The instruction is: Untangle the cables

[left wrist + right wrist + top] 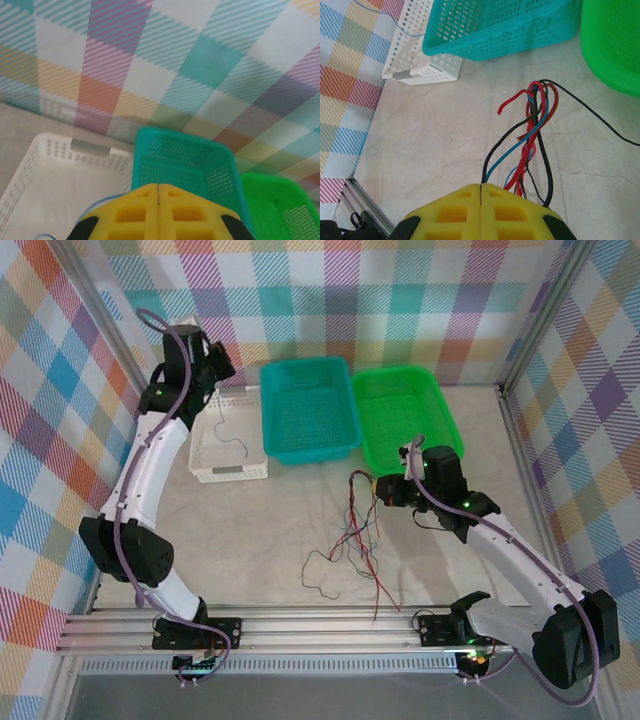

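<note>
Barely started here: our left gripper (158, 191), fingers pressed together, dangles one wire (217, 422) over the white basket (230, 473) at 10 o'clock; right gripper (480, 186) pinches the cables (535, 125), knotted near centre

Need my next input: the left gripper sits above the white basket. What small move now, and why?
Probably open the left gripper: it is shut above the white basket, and a thin wire hangs from it into that basket. The right gripper holds the tangled bundle well clear of it.
</note>
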`<state>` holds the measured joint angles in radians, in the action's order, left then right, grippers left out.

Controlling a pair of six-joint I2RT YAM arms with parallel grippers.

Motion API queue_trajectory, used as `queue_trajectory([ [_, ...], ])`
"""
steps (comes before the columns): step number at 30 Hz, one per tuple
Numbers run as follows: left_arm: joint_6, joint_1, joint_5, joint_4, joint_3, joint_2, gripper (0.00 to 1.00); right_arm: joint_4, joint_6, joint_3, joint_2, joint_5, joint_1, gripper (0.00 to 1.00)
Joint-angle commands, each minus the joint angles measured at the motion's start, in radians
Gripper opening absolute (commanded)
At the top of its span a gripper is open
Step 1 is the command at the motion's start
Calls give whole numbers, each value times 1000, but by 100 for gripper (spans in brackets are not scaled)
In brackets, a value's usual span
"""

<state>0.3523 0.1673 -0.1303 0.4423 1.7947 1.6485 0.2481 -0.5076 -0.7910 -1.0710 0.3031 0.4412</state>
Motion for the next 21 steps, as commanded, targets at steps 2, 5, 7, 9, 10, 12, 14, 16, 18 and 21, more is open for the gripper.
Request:
queue_trajectory([
  [2,41,-13,-15,-66,-141,-19,0,-46,19,7,-6,18,11,0],
  [5,89,-14,-9,-74,-241,-27,0,-54,11,-3,-11,45,17,0],
  [7,118,-13,5,-85,-305,-34,0,-59,6,-15,-17,77,19,0],
  [9,145,-14,10,-82,-358,-33,4,-66,0,-28,-20,117,21,0],
  [10,158,-13,11,-77,-374,-31,9,-69,-2,-34,-21,134,21,0],
  [12,179,-13,23,-62,-396,-22,24,-67,-2,-54,-22,175,22,0],
  [14,190,-14,41,-38,-390,-8,38,-72,-4,-71,-19,209,22,0],
  [16,194,-12,70,-1,-367,10,53,-77,-5,-89,-15,252,22,0],
  [18,194,-12,99,39,-335,24,57,-77,-6,-102,-16,281,22,0],
  [21,196,-12,116,97,-301,19,63,-80,-15,-113,-11,302,22,0],
])
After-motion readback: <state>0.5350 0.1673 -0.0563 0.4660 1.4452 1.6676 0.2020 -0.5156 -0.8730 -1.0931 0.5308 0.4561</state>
